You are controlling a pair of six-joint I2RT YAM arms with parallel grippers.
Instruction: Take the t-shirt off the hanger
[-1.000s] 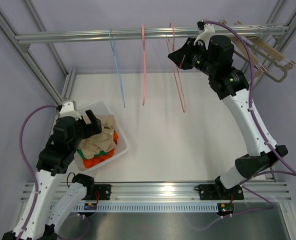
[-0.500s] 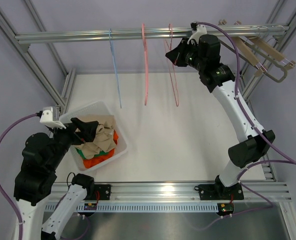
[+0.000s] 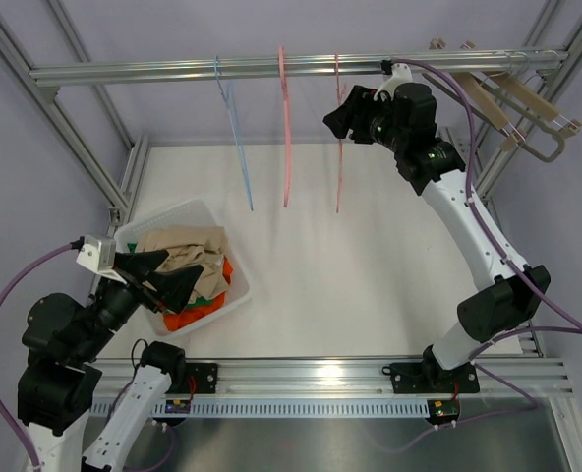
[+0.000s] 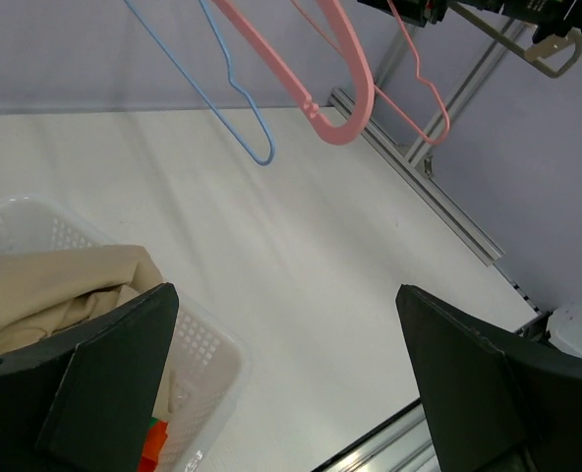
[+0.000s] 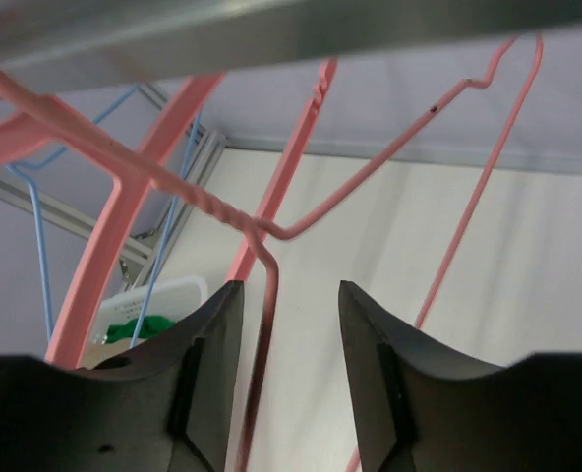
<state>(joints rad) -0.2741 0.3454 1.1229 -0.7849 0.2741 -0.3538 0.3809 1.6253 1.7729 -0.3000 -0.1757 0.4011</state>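
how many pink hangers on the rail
2: a thick pink hanger beside the blue hanger, and a thin pink wire hanger right of it, by the right end effector. None hidden.

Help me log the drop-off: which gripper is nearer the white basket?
Left. The left gripper hangs open high above the basket, over the clothes. The right gripper is up at the rail, beside the thin pink hanger, well across the table.
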